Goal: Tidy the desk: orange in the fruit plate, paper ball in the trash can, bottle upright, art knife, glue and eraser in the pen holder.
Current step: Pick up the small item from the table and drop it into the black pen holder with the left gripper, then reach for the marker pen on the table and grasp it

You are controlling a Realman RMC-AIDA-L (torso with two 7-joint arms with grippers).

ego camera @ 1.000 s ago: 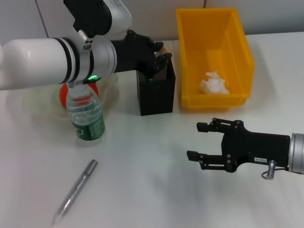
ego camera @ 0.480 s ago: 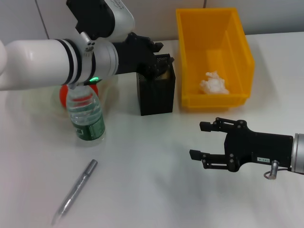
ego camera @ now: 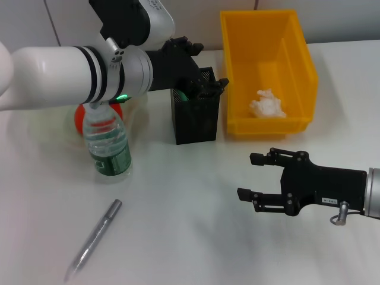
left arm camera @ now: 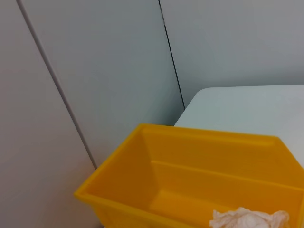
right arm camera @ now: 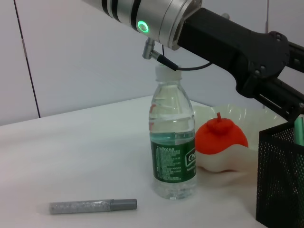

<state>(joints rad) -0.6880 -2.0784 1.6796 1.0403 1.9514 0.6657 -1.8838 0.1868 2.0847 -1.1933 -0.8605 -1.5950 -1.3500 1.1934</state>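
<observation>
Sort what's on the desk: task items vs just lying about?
Task items: orange in fruit plate; paper ball in yellow trash can; upright bottle; black mesh pen holder, left claw over it; grey art knife lying on the desk.

Lying about: nothing else; right claw idle, open.

A white table [ego camera: 178, 225] is seen filling most of the head view, its surface plain and matte. Toward 12 o'clock it is bounded by a pale grey panelled wall [ego camera: 65, 18]. In the left wrist view the wall [left arm camera: 228, 42] is crossed by two thin dark seams [left arm camera: 172, 57], and a rounded corner of the table [left arm camera: 247, 109] is shown at its foot.
</observation>
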